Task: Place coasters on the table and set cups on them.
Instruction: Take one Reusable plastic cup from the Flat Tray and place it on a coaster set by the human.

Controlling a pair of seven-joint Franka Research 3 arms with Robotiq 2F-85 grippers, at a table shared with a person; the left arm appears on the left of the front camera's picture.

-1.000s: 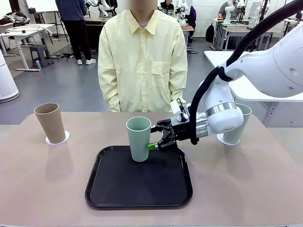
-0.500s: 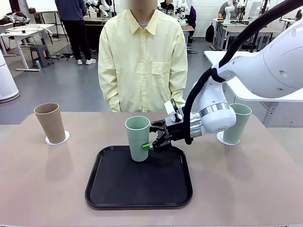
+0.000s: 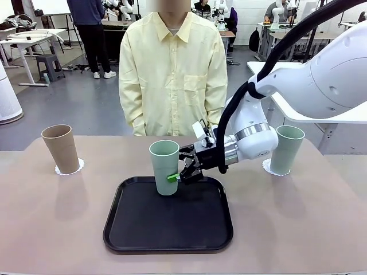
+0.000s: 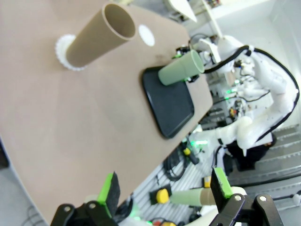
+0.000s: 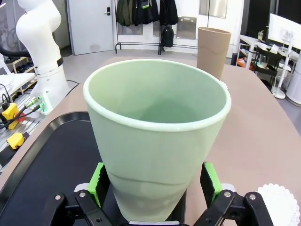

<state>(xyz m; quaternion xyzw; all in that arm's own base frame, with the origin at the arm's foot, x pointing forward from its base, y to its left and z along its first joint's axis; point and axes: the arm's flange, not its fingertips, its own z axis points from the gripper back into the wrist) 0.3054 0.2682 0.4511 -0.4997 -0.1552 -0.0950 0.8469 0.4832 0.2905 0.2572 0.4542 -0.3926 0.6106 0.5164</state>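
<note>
Front view, left to right: tan-brown plastic tumbler point(image 3: 61, 148) on a lacy white paper doily point(image 3: 69, 168); pale mint tumbler point(image 3: 165, 167) on the black rounded tray point(image 3: 168, 231), right gripper point(image 3: 177, 171) fingers spread around its lower half; second mint tumbler point(image 3: 286, 149) on another lacy white paper doily. Left gripper point(image 4: 164, 189) open, holding nothing.

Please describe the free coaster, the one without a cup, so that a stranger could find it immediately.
Start at the black tray in the middle of the beige table. In the left wrist view, the bare coaster lies past the tray's far edge, near the table's rim. It is a white disc carrying no cup.
</note>
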